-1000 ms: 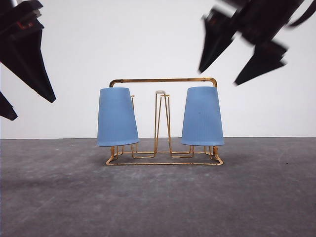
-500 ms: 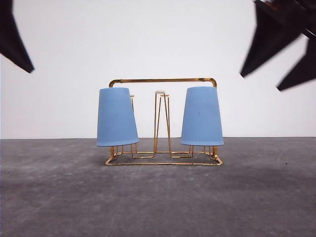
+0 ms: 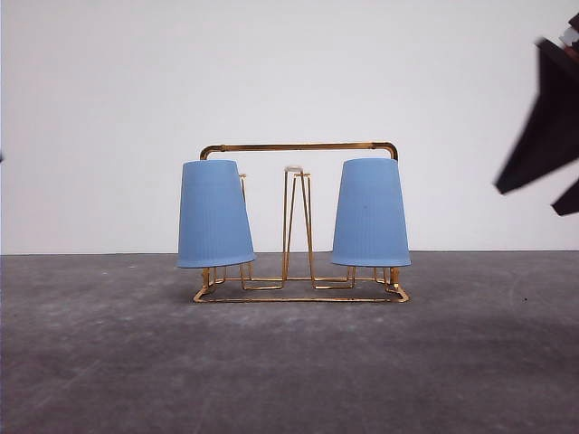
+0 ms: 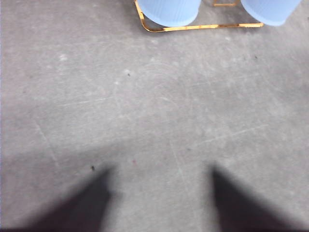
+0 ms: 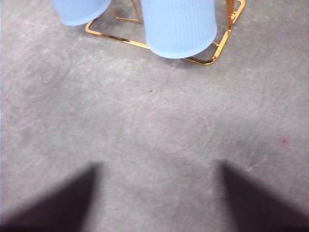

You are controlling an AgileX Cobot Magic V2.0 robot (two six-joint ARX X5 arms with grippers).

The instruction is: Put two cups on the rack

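Both cups, the left cup (image 3: 214, 214) and the right cup (image 3: 370, 213), are light blue with fine vertical ribbing. The rack (image 3: 298, 147) is shiny gold wire, and its middle prong carries a white tip (image 3: 293, 168). The table (image 3: 289, 362) is mottled dark grey with pale scuffs. The wall (image 3: 289, 72) is plain white. The right gripper (image 3: 554, 145) is black.

Grey tabletop (image 3: 289, 362), matte, scuffed with fine pale scratches and small dark specks. Plain white wall (image 3: 289, 72) behind, meeting tabletop along a straight edge.
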